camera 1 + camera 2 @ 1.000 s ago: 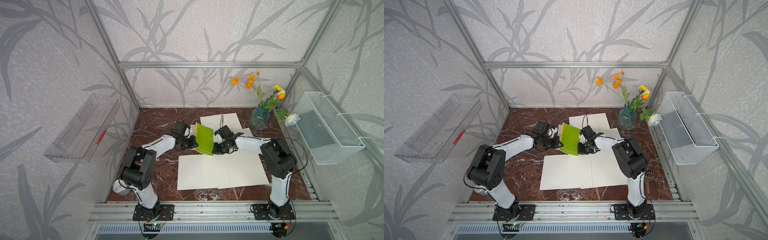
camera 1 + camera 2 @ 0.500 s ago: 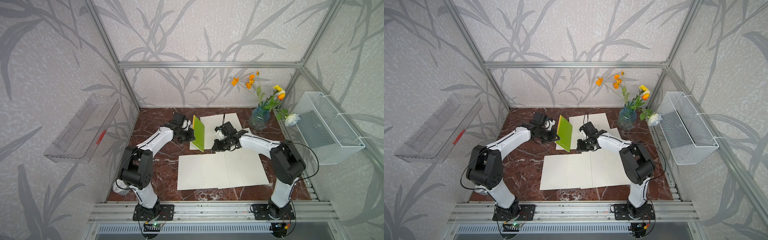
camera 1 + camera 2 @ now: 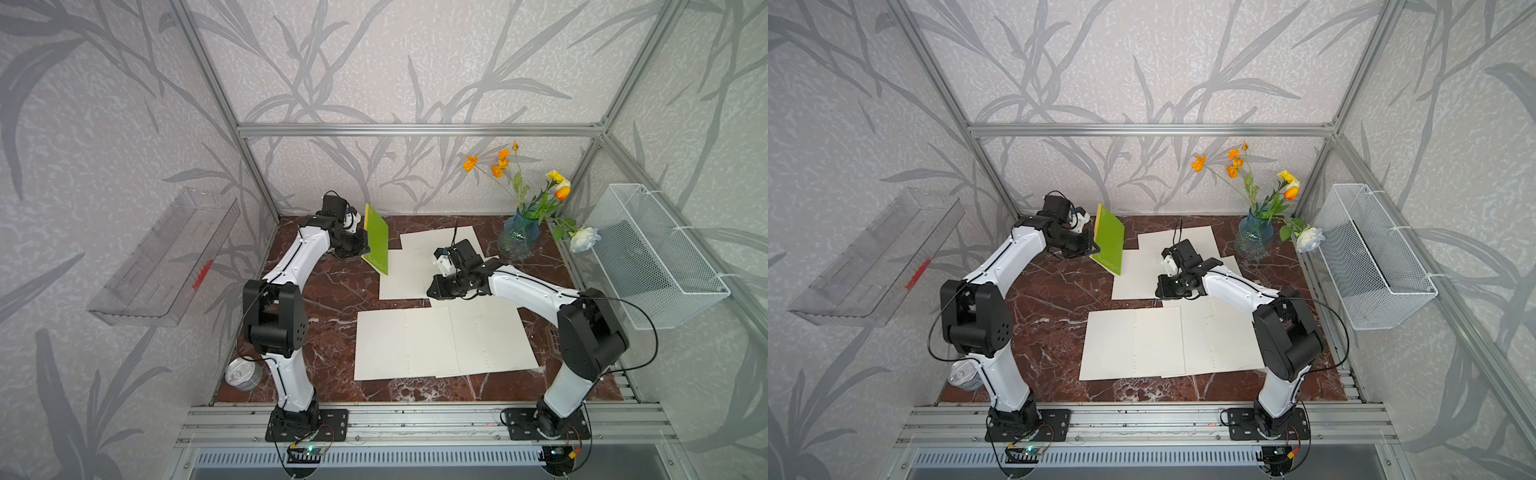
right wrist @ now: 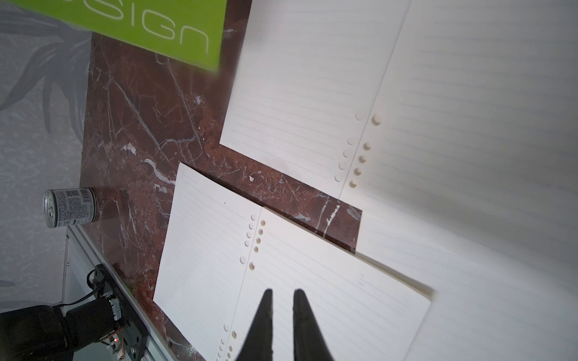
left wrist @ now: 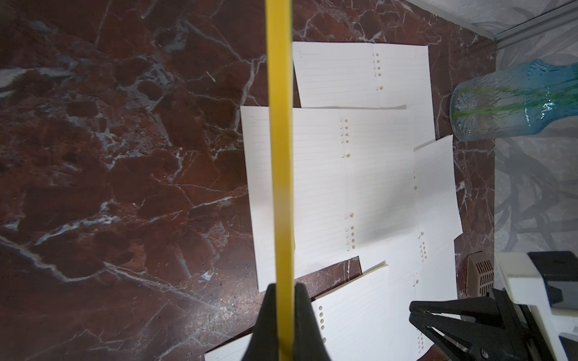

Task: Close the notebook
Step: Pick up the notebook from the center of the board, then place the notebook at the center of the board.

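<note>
The tabletop point(image 3: 328, 291) is dark red marble veined with white, enclosed by walls papered in grey with a leaf pattern and framed in aluminium bars. Open ruled notebooks point(image 3: 440, 340) with punched holes lie spread over its middle and toward the far edge. The left hand point(image 5: 283, 300) is clamped on the notebook point(image 3: 376, 239), which is held upright on edge above the tabletop near the far left corner, its green cover facing the right side and its yellow edge showing in the left wrist view. The right hand point(image 4: 283, 300) hovers over the open notebooks with its fingers nearly together, holding nothing. A blue glass vase point(image 3: 517, 237) of flowers stands near the far right corner, and a small can point(image 3: 243, 374) stands at the near left corner. A clear tray point(image 3: 162, 262) hangs on the left wall and a white wire basket point(image 3: 656, 253) on the right.
</note>
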